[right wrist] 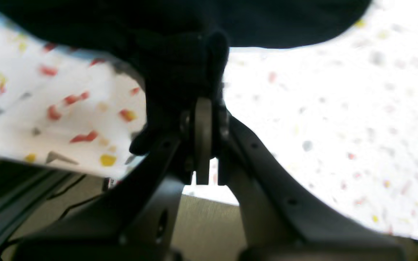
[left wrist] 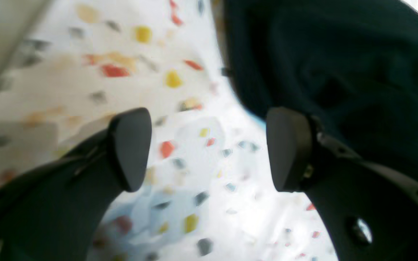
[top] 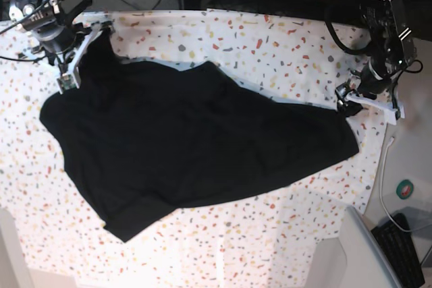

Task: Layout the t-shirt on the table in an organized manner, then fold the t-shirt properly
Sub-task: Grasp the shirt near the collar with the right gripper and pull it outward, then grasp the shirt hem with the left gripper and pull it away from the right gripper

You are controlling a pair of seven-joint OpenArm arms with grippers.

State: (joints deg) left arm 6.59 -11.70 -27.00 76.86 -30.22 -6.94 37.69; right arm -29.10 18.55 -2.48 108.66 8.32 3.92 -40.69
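Item one, the t-shirt [top: 196, 143]: we record a black cloth spread loosely across the middle of the table [top: 270, 38], rumpled and skewed, with no print showing from above.

Item two, the right gripper [right wrist: 203, 108]: we find its jaws pressed together on a bunched fold of the t-shirt [right wrist: 180, 69], the dark cloth rising straight above the fingertips and spreading beyond them across the top of the wrist view. In the overhead view this gripper [top: 67, 75] sits at the shirt's far corner, the cloth drawn up toward it in a peak.

Item three, the left gripper [left wrist: 209, 148]: we note its jaws standing well apart with nothing between them but speckled table [left wrist: 194, 174]. The t-shirt's [left wrist: 339, 72] edge lies just beyond and beside one fingertip; whether that finger touches the cloth we cannot tell. From above, this gripper [top: 351, 99] hovers at the shirt's opposite pointed end.

Containers: we list none holding anything; the table alone bears the shirt.
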